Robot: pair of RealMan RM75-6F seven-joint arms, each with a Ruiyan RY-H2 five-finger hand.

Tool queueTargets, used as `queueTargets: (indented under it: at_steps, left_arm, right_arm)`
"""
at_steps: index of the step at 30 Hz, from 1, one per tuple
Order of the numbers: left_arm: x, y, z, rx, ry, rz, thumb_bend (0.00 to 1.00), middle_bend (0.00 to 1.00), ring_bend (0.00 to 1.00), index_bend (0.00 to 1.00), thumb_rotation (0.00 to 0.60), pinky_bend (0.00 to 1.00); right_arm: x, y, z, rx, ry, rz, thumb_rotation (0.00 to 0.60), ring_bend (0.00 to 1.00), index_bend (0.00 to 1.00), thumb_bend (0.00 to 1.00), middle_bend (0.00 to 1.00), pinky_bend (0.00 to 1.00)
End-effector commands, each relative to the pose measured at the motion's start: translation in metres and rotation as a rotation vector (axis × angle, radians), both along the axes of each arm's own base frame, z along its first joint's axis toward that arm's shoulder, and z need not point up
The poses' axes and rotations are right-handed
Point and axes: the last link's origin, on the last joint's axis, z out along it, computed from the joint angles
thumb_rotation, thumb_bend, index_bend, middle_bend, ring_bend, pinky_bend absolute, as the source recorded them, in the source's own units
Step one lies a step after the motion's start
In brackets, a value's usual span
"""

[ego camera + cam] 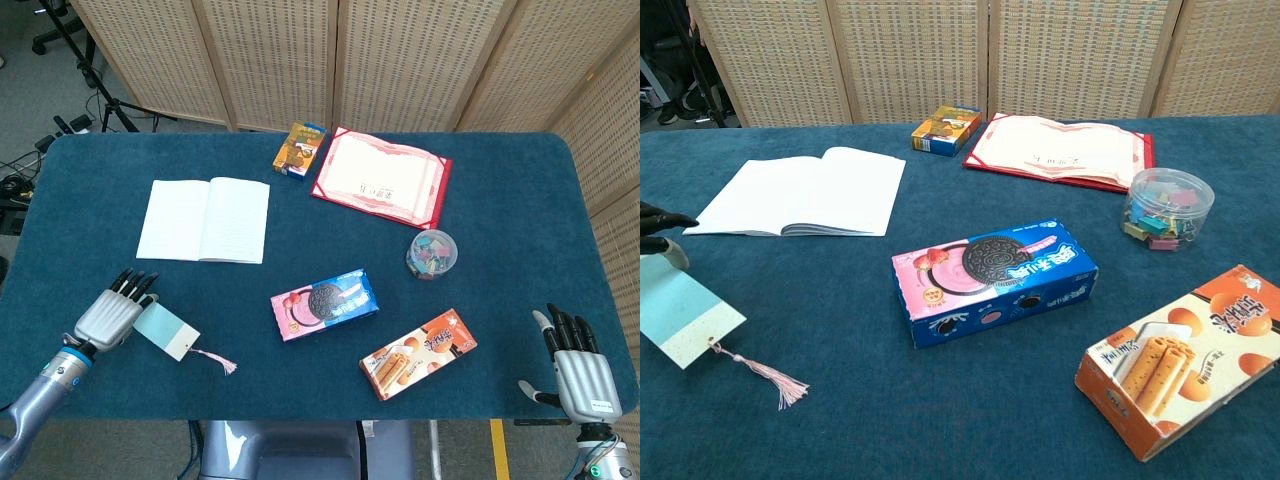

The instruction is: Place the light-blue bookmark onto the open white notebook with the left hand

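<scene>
- Left hand (pixel 112 314) is gripping the bookmark (pixel 165 330) by its edge, near the notebook (pixel 205 220).
- Right hand (pixel 578 368) is resting with fingers spread, holding nothing.

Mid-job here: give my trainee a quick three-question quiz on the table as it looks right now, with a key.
1. True or false: the bookmark already lies on the notebook.
2. Which hand is at the bookmark? A) left hand B) right hand C) neither
3. Fill in: the tub of clips stands between the red certificate folder and the orange ____ box.

Key
1. False. It is just above the table, nearer the robot than the notebook, with the left hand at its end.
2. A. The right hand is open near the table's right front corner.
3. Biscuit.
</scene>
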Motion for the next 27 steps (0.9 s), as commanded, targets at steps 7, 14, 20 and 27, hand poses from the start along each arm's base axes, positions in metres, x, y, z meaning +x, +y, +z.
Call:
queueTargets:
  at_steps: [7, 14, 20, 27]
  left_arm:
    - [0.007, 0.024, 0.026, 0.111, -0.073, 0.045, 0.52, 0.00, 0.00, 0.50, 0.600, 0.00]
    - [0.006, 0.043, 0.038, 0.197, -0.144, 0.190, 0.52, 0.00, 0.00, 0.52, 0.600, 0.00]
    - [0.012, 0.057, 0.044, 0.249, -0.213, 0.303, 0.52, 0.00, 0.00, 0.54, 0.600, 0.00]
    - [0.029, 0.078, 0.048, 0.285, -0.301, 0.453, 0.53, 0.00, 0.00, 0.56, 0.600, 0.00]
  right_arm:
    - [0.000, 0.000, 0.000, 0.000, 0.000, 0.000, 0.600, 0.00, 0.00, 0.10, 0.00, 0.00]
    - [0.000, -0.001, -0.001, 0.006, 0.001, -0.002, 0.600, 0.00, 0.00, 0.10, 0.00, 0.00]
    - [0.000, -0.001, -0.001, 0.008, -0.006, -0.002, 0.600, 0.00, 0.00, 0.10, 0.00, 0.00]
    - [0.000, 0.000, -0.002, 0.020, -0.010, 0.003, 0.600, 0.00, 0.00, 0.10, 0.00, 0.00]
